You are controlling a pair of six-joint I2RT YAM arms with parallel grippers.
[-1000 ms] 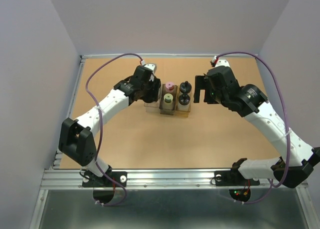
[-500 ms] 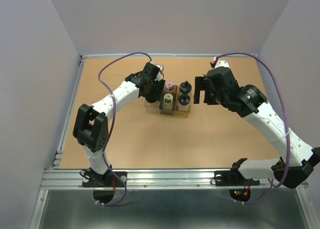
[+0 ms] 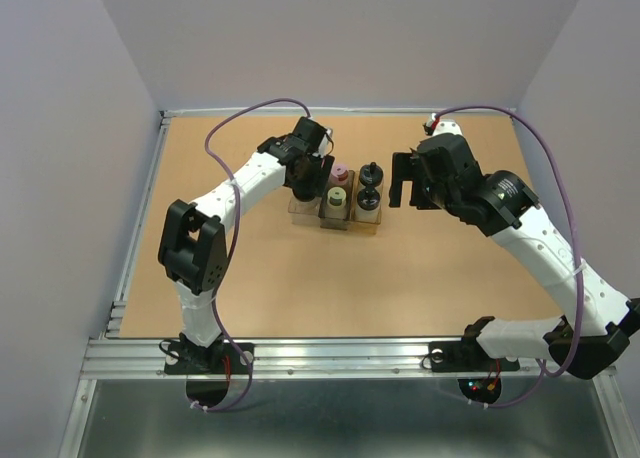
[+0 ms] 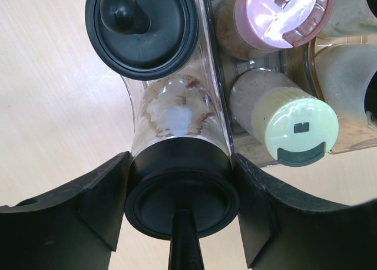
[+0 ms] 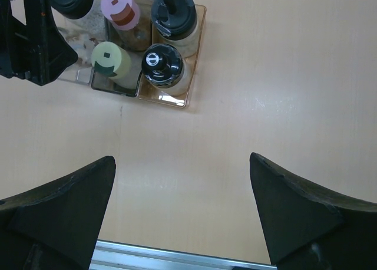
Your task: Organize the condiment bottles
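Note:
The clear brownish rack stands mid-table. Its middle compartment holds the pink-capped jar and the yellow-green-capped jar. Its right compartment holds two black-capped jars. My left gripper is over the left compartment. In the left wrist view the left gripper is shut on a black-capped jar there, with another black-capped jar just beyond it. The pink cap and yellow-green cap show to the right. My right gripper is open and empty, right of the rack.
In the right wrist view the right gripper hangs over bare table, with the rack at upper left and a metal rail along the table's edge below. Grey walls close the table in on three sides.
The left arm has swung its elbow inward and its gripper has shifted slightly right over the rack's left compartment. The right arm has not moved.

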